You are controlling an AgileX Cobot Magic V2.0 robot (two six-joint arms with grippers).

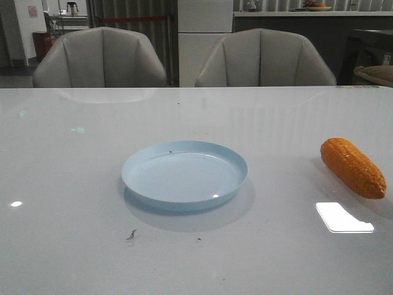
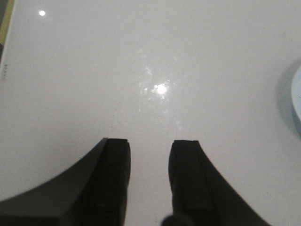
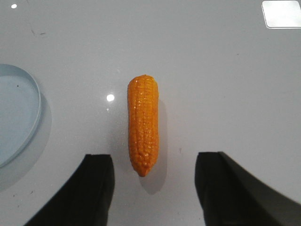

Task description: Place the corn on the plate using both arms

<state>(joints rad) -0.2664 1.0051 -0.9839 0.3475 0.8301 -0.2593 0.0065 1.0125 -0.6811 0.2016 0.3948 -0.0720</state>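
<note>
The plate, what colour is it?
Pale blue, plain; the plate shows best in the front view.

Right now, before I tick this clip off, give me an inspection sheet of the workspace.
Surface: glossy white table, light glare, a few dark specks near the front.
Job's things: corn lying on the table at the right, apart from the plate, which holds nothing.
Clutter: nothing seen.
Grippers: left gripper open over bare table, holding nothing; right gripper open wide, the corn well below its fingers, not touching.
Cables: nothing seen.
Surroundings: two grey chairs behind the table, a counter beyond.
</note>
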